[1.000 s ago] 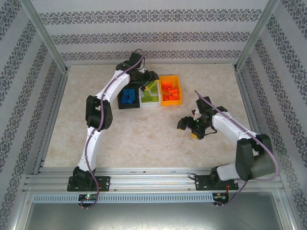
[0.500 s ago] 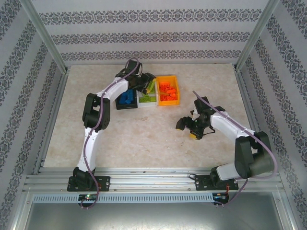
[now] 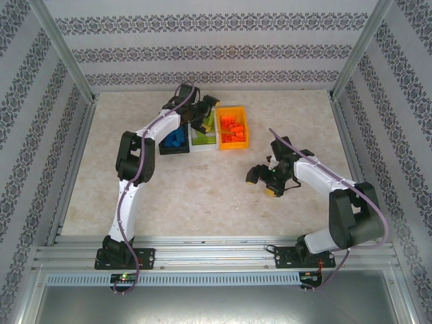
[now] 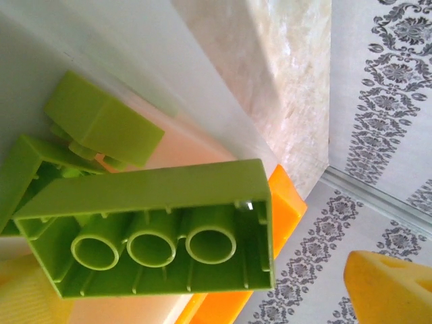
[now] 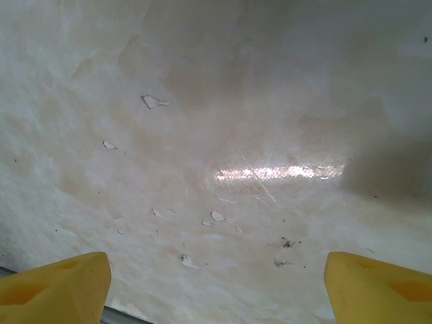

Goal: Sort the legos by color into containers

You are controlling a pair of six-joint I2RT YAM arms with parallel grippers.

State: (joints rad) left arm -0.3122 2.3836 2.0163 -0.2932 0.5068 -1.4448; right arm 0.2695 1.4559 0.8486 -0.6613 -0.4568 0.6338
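Beige marbled stone-look tabletop (image 3: 202, 196), matte, fills the floor of the cell. Closed in on three sides by white wallpaper panels with grey floral bands (image 3: 216, 40). Two slanted silver aluminium corner posts, left (image 3: 64, 50) and right (image 3: 361, 47). Along the near table edge, stacked silver aluminium extrusion rails (image 3: 216, 255); just in front of them a white slotted strip (image 3: 202, 279), then a plain grey metal sheet (image 3: 216, 304).

Right wrist view, same tabletop (image 5: 202, 101) up close: small pale chipped flecks (image 5: 154, 102) scattered over it, a few dark specks (image 5: 287, 243), one bright horizontal glare streak (image 5: 277, 173).

Left wrist view: strip of tabletop (image 4: 297, 81) meeting the wallpaper (image 4: 398, 81).
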